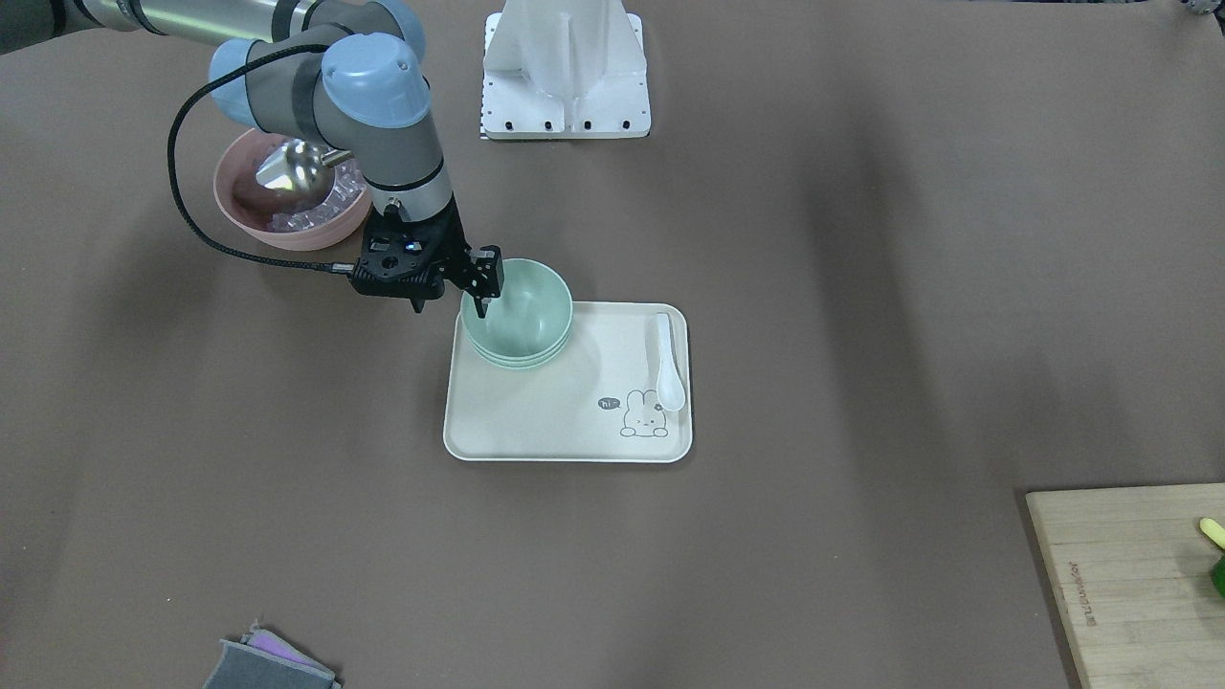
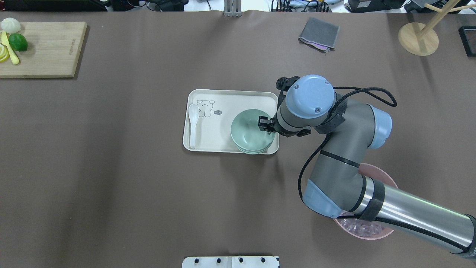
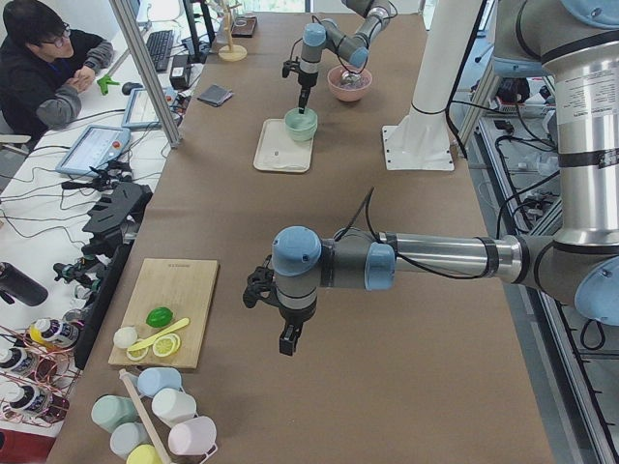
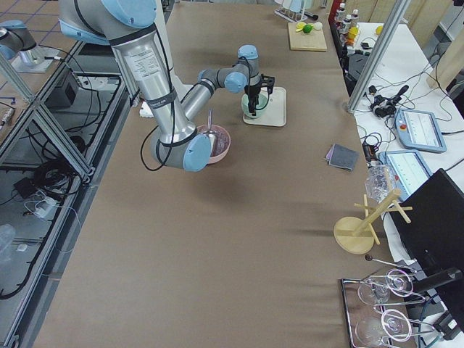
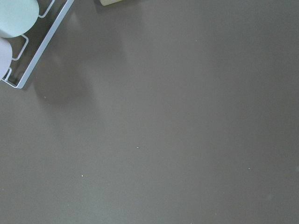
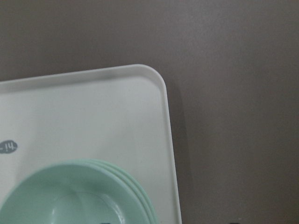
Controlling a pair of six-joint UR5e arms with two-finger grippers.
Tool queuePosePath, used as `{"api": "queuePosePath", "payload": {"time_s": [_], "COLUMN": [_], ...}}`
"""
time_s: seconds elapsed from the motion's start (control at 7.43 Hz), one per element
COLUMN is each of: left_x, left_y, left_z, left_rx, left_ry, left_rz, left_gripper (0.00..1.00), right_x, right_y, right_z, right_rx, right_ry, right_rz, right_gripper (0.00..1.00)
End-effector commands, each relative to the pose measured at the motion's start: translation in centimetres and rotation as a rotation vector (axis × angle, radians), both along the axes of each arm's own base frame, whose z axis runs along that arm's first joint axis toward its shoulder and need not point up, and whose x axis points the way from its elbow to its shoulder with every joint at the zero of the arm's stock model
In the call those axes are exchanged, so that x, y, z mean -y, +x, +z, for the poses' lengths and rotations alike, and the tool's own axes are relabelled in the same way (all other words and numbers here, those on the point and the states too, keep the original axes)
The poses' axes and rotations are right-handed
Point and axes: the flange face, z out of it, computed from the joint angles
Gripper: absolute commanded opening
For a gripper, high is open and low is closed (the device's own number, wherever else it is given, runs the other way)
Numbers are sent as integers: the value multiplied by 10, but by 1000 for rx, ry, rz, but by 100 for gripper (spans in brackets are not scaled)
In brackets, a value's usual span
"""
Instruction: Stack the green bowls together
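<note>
In the overhead view my right gripper [image 2: 264,124] sits at the 3 o'clock rim of the green bowls [image 2: 250,131]. All three are nested into one pile at the 4 o'clock corner of the tray [image 2: 223,97]. My wrist camera shows three rims stepped one inside the other, so I judge the stacking itself done.

One finger hangs inside the top bowl [image 1: 522,297] and the other seems to be outside its wall, astride the rim. I am no longer pinching that wall but have let it go, and my fingers are still opening.

What matters for the coming move is that the rim is straight beneath my fingertips and the pile lies toward 9 o'clock from my hand. The bowls are round, so there is no long axis to line up with. I think I should finish parting the fingers and rise straight up; drifting toward 9 o'clock could drag the top bowl askew.

The white spoon [image 2: 193,124] lies at the tray's 9 o'clock edge, well apart from the pile. My left gripper [image 3: 288,338] hangs over bare table far off — it is much the farther hand, and I cannot tell if it is spread or closed.
</note>
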Motion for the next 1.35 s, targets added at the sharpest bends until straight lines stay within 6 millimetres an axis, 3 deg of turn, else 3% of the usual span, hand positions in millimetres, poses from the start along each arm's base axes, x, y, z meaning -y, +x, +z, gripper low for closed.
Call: {"api": "queuePosePath", "payload": {"time_s": [0.0, 0.27, 0.4, 0.54, 0.67, 0.94, 1.21], "left_x": [-1, -3, -3, -3, -4, -7, -8], "left_y": [0, 1, 2, 6, 9, 8, 8], "left_z": [5, 13, 15, 8, 6, 11, 14], "left_rx": [-2, -10, -14, -72, -118, -114, -109], "left_ry": [-17, -37, -71, -168, -206, -208, -212], "left_rz": [-3, -4, -7, -42, -67, -69, -67], "left_gripper": [99, 99, 99, 99, 99, 99, 99], "right_x": [36, 73, 86, 82, 92, 102, 80], "right_y": [51, 108, 146, 182, 228, 328, 414], "right_z": [-5, 7, 24, 47, 68, 140, 227], "right_rx": [24, 9, -35, -65, -85, -111, -179], "right_ry": [17, 26, 49, 70, 84, 135, 169], "right_rz": [-9, -47, -57, -95, -129, -242, -327], "right_gripper": [100, 100, 100, 100, 100, 100, 100]}}
